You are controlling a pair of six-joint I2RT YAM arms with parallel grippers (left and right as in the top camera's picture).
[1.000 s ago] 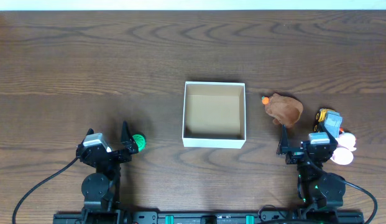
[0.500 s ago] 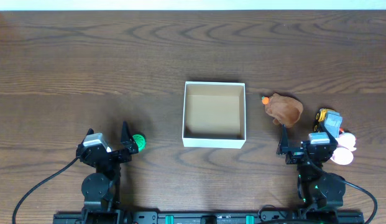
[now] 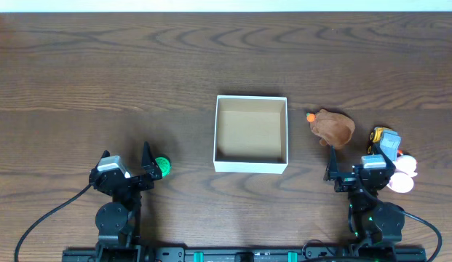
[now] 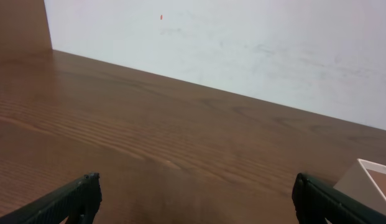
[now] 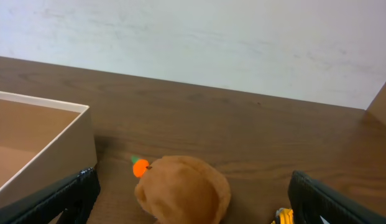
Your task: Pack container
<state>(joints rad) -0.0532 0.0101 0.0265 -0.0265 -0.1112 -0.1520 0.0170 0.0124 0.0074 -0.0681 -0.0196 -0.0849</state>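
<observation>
On the middle of the table (image 3: 80, 73) stands the box (image 3: 251, 167), empty. The right gripper (image 3: 359, 166) and left gripper (image 3: 125, 161) have fingers spread wide, holding nothing. The brown toy (image 3: 335, 128) lies right of the box, straight ahead of the right gripper, the nearer one.

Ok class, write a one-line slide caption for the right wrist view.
Open right tool facing a brown plush beside the open box on a wooden table.
</observation>
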